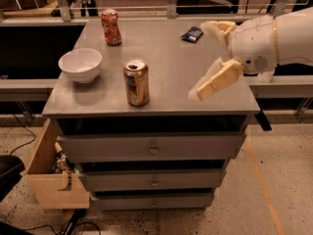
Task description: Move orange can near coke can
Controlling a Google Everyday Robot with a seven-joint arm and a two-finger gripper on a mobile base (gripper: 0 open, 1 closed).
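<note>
Now: orange can (136,82) upright near white bowl (80,64); hand (200,61) spread, right of can.

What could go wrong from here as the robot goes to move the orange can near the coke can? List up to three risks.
1. The orange can stands near the table's front edge; a sideways nudge from the open gripper, off to its right, could tip it off.
2. The bowl sits left of the path to the coke can; a wide swing might clip it.
</note>
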